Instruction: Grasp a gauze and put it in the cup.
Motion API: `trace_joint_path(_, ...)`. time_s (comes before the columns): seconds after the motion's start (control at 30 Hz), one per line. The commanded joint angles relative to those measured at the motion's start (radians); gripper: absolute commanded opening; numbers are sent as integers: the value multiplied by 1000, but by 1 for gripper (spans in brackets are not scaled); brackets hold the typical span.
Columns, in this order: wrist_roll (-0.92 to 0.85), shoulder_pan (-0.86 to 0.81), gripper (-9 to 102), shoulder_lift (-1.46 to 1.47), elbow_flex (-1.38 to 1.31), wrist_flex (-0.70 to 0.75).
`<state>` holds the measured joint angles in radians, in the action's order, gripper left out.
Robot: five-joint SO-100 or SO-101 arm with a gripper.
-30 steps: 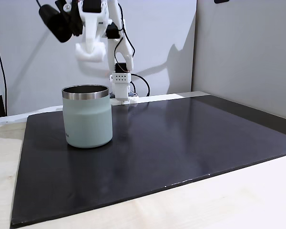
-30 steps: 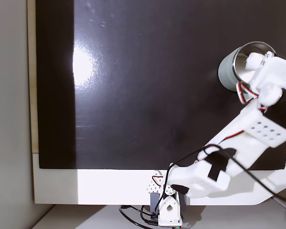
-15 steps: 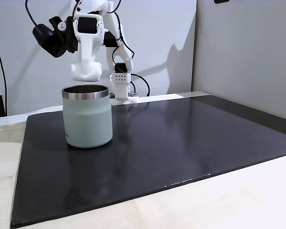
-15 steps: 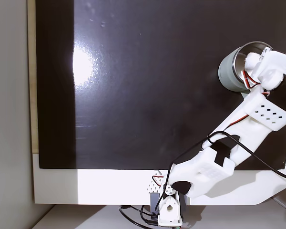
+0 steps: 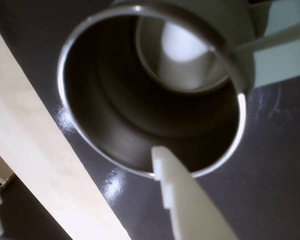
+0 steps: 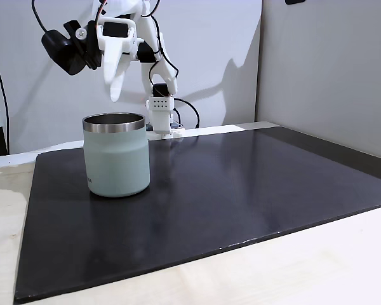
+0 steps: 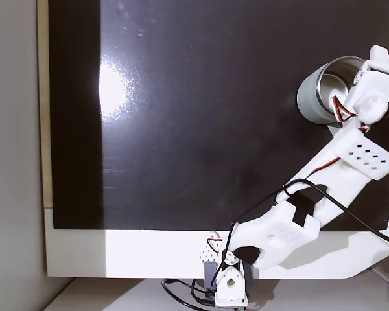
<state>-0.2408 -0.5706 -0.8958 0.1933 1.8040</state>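
The jaws stand apart with nothing between them; in the wrist view one white finger (image 5: 182,195) reaches up from the lower edge to the near rim of the cup (image 5: 238,125). The gripper (image 6: 114,89) hangs above the cup (image 6: 117,162), its tips clear of the steel rim. The gauze (image 5: 182,47) lies inside the cup, a pale rounded shape on the dark metal bottom. The cup stands upright near the left side of the black mat (image 6: 228,197) in the fixed view from the front. In the fixed view from above, the arm (image 7: 311,207) stretches from its base to the cup (image 7: 311,97) at the mat's right edge (image 7: 201,116).
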Motion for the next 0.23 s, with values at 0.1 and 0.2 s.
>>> trace_joint_path(0.1,-6,-8,34,-35,-37,0)
trace_joint_path(0.2,-6,-8,33,-41,-26,0)
